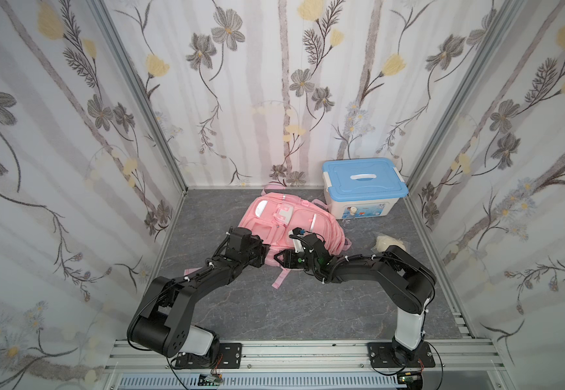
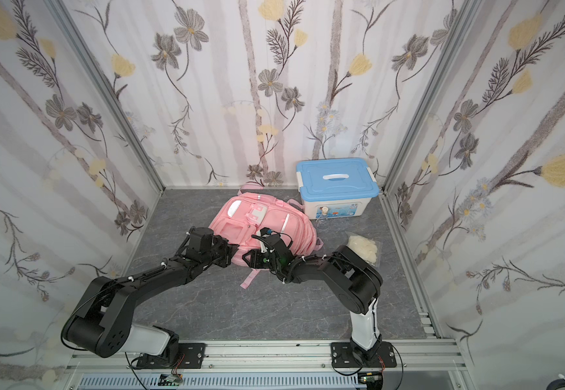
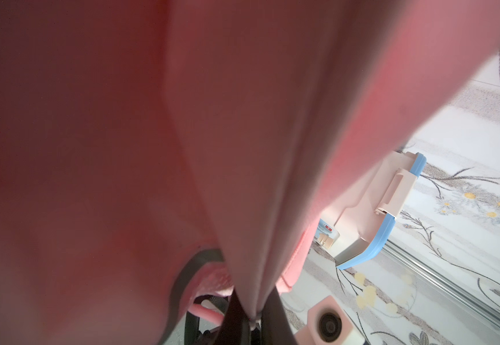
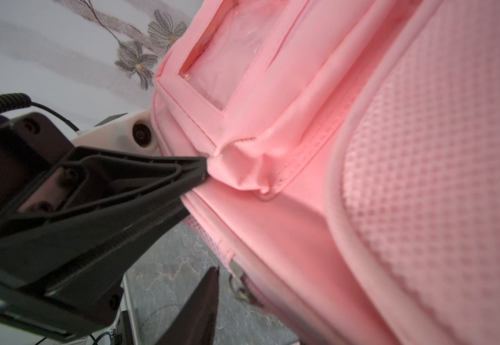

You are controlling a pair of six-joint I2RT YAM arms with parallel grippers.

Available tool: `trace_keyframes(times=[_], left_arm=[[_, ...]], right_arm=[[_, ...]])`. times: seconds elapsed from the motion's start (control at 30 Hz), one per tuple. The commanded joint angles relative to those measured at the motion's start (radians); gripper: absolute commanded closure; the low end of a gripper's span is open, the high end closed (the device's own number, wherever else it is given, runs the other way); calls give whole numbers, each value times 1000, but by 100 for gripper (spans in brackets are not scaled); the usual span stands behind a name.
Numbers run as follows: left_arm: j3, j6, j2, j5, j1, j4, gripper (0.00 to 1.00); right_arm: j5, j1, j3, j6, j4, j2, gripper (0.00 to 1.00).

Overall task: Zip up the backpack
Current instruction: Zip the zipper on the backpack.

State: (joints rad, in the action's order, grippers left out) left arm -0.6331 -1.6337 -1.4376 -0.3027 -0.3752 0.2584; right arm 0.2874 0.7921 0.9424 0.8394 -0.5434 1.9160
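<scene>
The backpack [image 1: 294, 219] lies flat on the grey floor [image 1: 274, 310], toward the far middle of the cell, with its pocketed front facing up. In both top views a pink strap [image 2: 249, 278] trails off its near edge toward the arms.

The left gripper [image 1: 267, 252] is at the pack's near edge, just left of the middle. Its jaws are clenched on a fold of pink cloth, which the left wrist view shows pinched right at the fingertips [image 3: 252, 317]. From the right wrist view the same left gripper [image 4: 207, 171] bites a bunched ridge of fabric just below the clear window pocket.

The right gripper [image 1: 277, 258] sits low at the pack's near edge, just right of the left one and pointing toward it. Only one of its fingers [image 4: 204, 301] shows in its wrist view, with bare floor on one side of it. The jaws look parted and I see nothing held between them. A small metal ring [image 4: 239, 288] hangs off the pack's side just beside that finger — zip pull or strap ring, I cannot tell.

A blue-lidded box [image 1: 364, 182] stands in the far right corner, close beside the pack. A clear bag [image 1: 389, 243] of something pale lies near the right wall, apart from the pack.
</scene>
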Motion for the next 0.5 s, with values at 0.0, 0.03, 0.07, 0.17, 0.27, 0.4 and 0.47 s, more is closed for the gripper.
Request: trace_keyframes(times=[0.0,0.03,0.07,0.17,0.27,0.4,0.47], left_arm=[[5,-28,7,-86,-2,-50,100],[6,-29,9,-83,-2,-54,100],[10,-27,13,-79,0,-56,100],[16,-26,9,-78,8,-56,100],[10,-20,6,-77,10,-62,100],[18,-11,9,-74,38,-72,100],[18,12,10,-80,63,-95,100]], right_arm=[[-77,-13,3,7,-130,12,73],[-74,-13,0,9,-130,9,79],[-71,-14,-1,7,-130,6,84],[-57,-19,-35,7,-127,-2,93],[-43,-24,-38,11,-127,3,99],[10,-26,-25,-3,-89,0,100],[46,-27,-16,-32,-19,-10,100]])
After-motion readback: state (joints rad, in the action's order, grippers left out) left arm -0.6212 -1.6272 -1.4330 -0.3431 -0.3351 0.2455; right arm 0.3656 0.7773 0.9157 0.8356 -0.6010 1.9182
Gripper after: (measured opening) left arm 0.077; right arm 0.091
